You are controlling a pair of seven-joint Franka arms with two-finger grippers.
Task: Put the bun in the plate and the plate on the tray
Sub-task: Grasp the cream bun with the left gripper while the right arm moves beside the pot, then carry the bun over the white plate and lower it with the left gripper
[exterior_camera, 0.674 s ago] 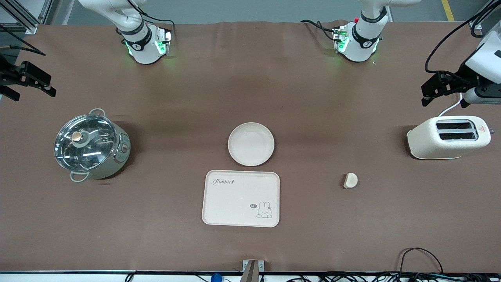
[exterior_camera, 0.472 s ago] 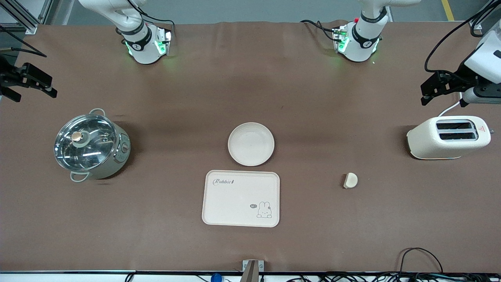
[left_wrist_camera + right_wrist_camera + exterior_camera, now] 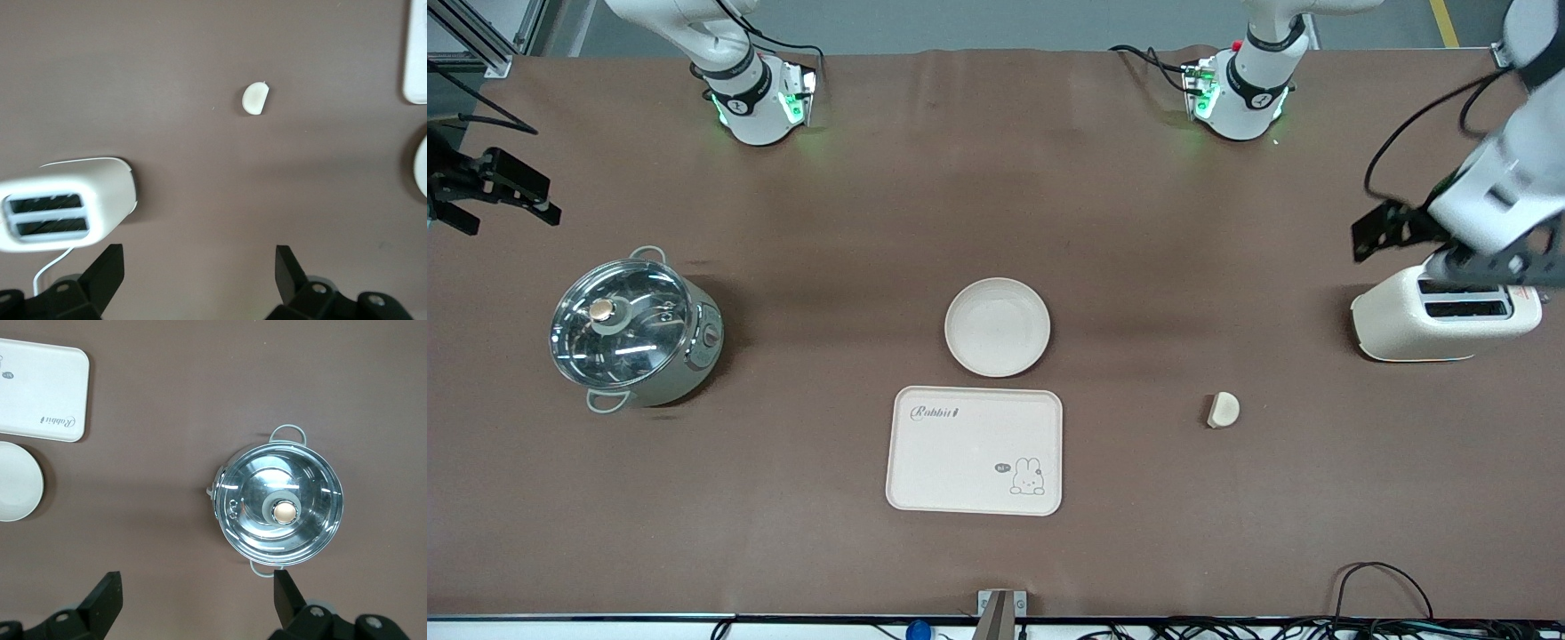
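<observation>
The bun lies alone on the brown table, between the tray and the toaster, and it also shows in the left wrist view. The round plate sits empty mid-table. The Rabbit tray lies just nearer the front camera than the plate, also empty. My left gripper is open and empty, up in the air over the toaster's edge, its jaws wide in the left wrist view. My right gripper is open and empty at the right arm's end of the table, above the pot.
A cream toaster stands at the left arm's end of the table. A steel pot with a glass lid stands at the right arm's end. Cables lie along the table's front edge.
My left arm has swung toward the front camera, so its hand now overlaps the toaster's top. My right gripper has shifted only slightly. Bun, plate and tray have not moved.
</observation>
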